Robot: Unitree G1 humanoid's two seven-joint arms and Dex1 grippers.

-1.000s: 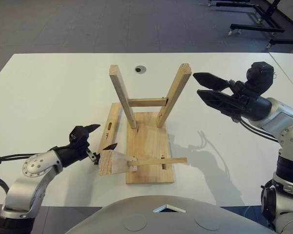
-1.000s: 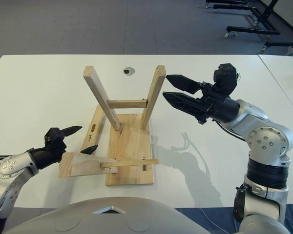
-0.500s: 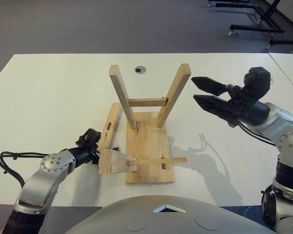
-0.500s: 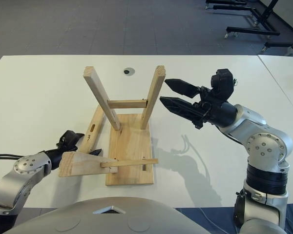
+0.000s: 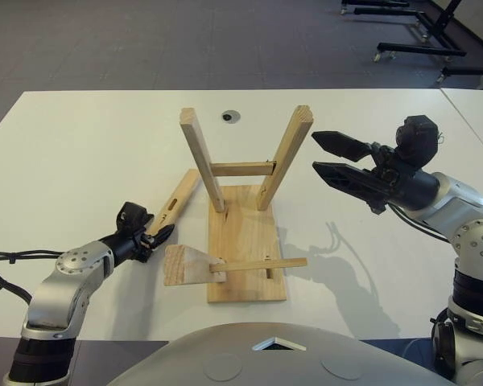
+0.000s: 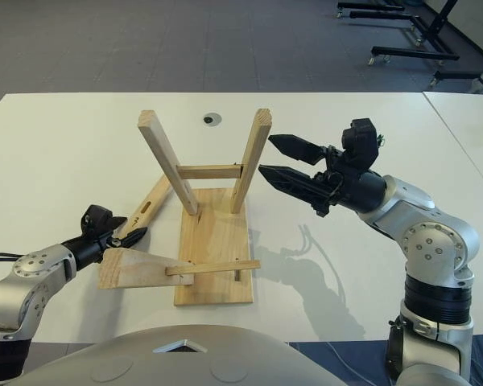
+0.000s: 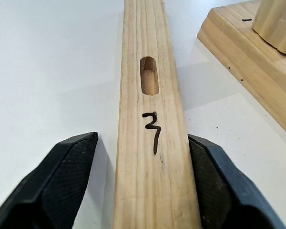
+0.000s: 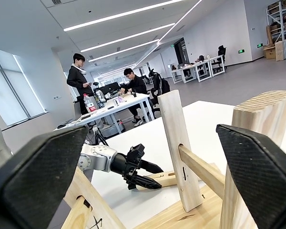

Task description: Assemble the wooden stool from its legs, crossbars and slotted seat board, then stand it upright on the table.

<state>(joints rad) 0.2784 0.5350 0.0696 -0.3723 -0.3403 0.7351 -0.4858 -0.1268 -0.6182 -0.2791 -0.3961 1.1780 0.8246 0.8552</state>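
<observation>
1. Lower left of frame, the loose leg (image 5: 175,203) lies flat beside the board (image 5: 245,229).
2. My left pincer (image 7: 142,137) straddles it, open, holding nothing.
3. Likely light, stiff; pinch its long sides.

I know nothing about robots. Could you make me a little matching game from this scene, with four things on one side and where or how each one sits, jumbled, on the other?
Things
1. seat board
2. far crossbar
3. loose leg marked 3
4. right gripper

Places or states
A. open, in the air beside an upright leg
B. flat on the table, between the left gripper's open fingers
C. flat on the table, with the upright legs standing on it
D. joining the upright legs

Pairs: 1-C, 2-D, 3-B, 4-A.
</observation>
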